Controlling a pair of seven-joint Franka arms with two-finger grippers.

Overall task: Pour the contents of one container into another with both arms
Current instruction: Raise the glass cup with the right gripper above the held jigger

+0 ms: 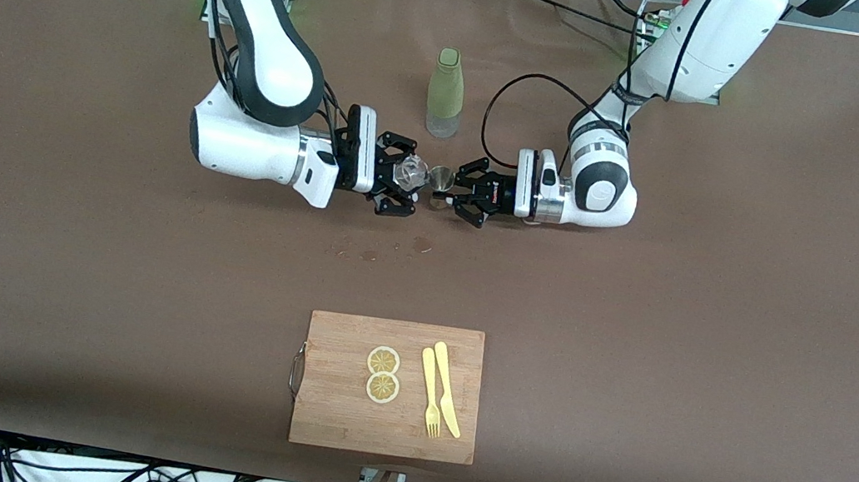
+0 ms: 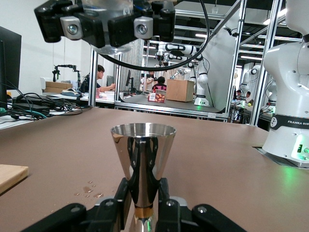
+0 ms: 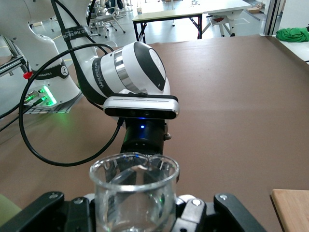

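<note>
My right gripper [image 1: 402, 183] is shut on the small clear glass [image 1: 410, 174], which fills the near part of the right wrist view as the glass [image 3: 134, 193] between my right gripper [image 3: 135, 212]. My left gripper [image 1: 455, 192] is shut on the waist of the steel jigger [image 1: 442, 181]. In the left wrist view the jigger [image 2: 143, 159] stands upright in my left gripper [image 2: 144, 193], rim up. The glass [image 2: 113, 46] hangs higher than the jigger's rim. Both are held over the table's middle, almost touching.
A tall green-sleeved bottle [image 1: 446, 92] stands just farther from the front camera than the two grippers. Wet spots [image 1: 420, 246] mark the brown table nearer the camera. A wooden cutting board [image 1: 320, 419] near the front edge carries two lemon slices, a fork and a knife.
</note>
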